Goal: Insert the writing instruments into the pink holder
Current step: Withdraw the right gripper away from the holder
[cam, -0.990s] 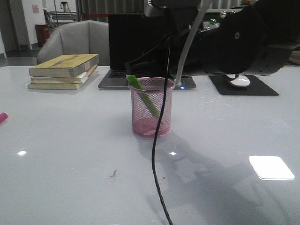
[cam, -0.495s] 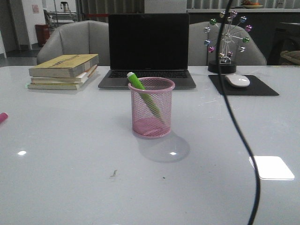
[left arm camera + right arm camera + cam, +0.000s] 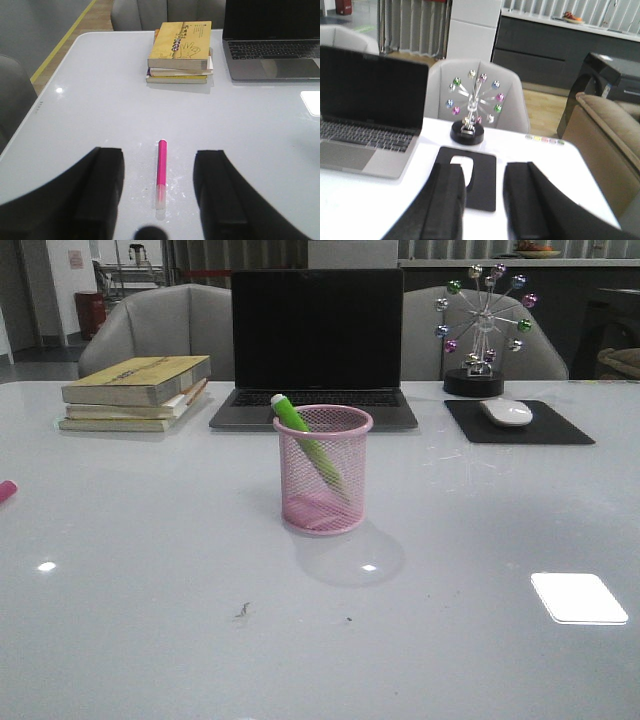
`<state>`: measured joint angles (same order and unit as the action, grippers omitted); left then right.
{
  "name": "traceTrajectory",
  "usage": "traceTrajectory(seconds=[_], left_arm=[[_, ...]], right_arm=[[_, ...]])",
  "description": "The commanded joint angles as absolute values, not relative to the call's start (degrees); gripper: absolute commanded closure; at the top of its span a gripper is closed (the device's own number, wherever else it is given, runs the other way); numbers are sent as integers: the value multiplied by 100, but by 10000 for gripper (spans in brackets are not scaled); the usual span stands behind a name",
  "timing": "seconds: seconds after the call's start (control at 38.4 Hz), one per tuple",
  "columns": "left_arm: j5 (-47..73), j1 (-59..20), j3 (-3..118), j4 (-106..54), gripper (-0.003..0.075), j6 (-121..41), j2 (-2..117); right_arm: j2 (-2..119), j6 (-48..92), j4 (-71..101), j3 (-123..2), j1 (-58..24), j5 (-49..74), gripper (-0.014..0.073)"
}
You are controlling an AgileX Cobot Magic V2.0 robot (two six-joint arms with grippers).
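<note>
The pink holder [image 3: 323, 470] stands mid-table in the front view, with the lime green marker [image 3: 305, 443] leaning inside it, pale tip above the rim. The magenta marker [image 3: 161, 172] lies flat on the table, its pale end toward the camera; in the front view only its tip [image 3: 5, 490] shows at the left edge. My left gripper [image 3: 158, 165] is open, hovering with the magenta marker lying between its fingers, apart from both. My right gripper [image 3: 484, 200] is open with nothing in it, raised over the table's right side. Neither arm appears in the front view.
A stack of books [image 3: 135, 392] lies back left. An open laptop [image 3: 316, 345] sits behind the holder. A white mouse [image 3: 507, 411] rests on a black pad [image 3: 520, 425], with a ferris-wheel ornament [image 3: 484, 330] behind it. Grey chairs stand past the table's far edge.
The right arm, which stood over the holder a second ago, has pulled back out of the front view, its cable following. The green marker stays in the holder.
</note>
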<state>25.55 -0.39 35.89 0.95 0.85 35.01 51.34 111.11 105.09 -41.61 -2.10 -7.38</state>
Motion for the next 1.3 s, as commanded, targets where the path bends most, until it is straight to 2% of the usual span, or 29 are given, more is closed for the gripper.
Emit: traceTrajectory(seconds=[0.0, 0.31, 1.28], left_arm=[[2082, -75, 3765, 58, 325, 100, 3540], [2082, -75, 3765, 58, 325, 100, 3540], [2082, -75, 3765, 58, 325, 100, 3540]], right_arm=[[4818, 11205, 10546, -3923, -170, -631, 264], [3702, 11091, 10546, -2275, -170, -777, 264], [3574, 11096, 10546, -2227, -170, -913, 264]])
